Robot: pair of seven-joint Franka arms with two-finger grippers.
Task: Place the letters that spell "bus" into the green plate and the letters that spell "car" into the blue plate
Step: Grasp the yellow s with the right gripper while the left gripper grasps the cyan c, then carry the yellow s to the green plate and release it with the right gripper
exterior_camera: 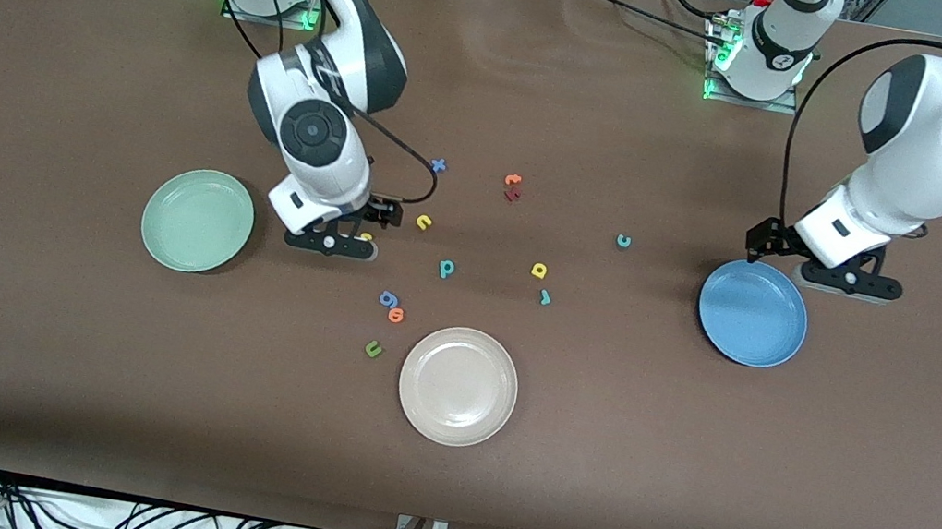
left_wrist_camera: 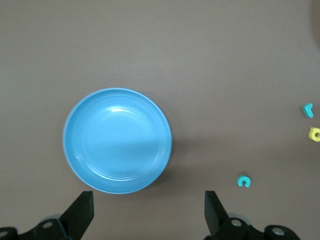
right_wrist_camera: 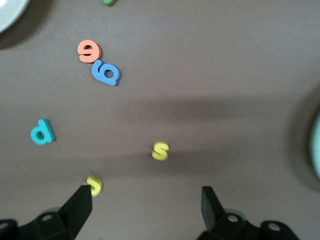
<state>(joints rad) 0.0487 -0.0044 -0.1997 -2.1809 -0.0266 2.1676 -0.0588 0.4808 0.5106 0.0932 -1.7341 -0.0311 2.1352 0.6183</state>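
Layout of the foam letters and plates. The teal b [exterior_camera: 446, 269] lies flat near the table's middle, its stem running toward the front camera so that it reads like a p; the right wrist view [right_wrist_camera: 42, 132] shows it turned so that it reads like a d. The yellow u [exterior_camera: 424, 222] lies farther from the camera, its open side toward the right arm's end; in the right wrist view [right_wrist_camera: 94, 184] it is partly cut off by a fingertip. The yellow s [right_wrist_camera: 160, 150] is plain only in the right wrist view; from the front it is nearly hidden under the right gripper [exterior_camera: 331, 243], which hangs over it with jaws wide and empty, beside the green plate [exterior_camera: 197, 220]. The yellow a [exterior_camera: 538, 269], teal r [exterior_camera: 545, 296] and teal c [exterior_camera: 623, 241] lie between the table's middle and the blue plate [exterior_camera: 752, 312]; the c's gap is clearer in the left wrist view [left_wrist_camera: 243, 181]. The left gripper [exterior_camera: 847, 281] hangs at the blue plate's edge, jaws spread, holding nothing.
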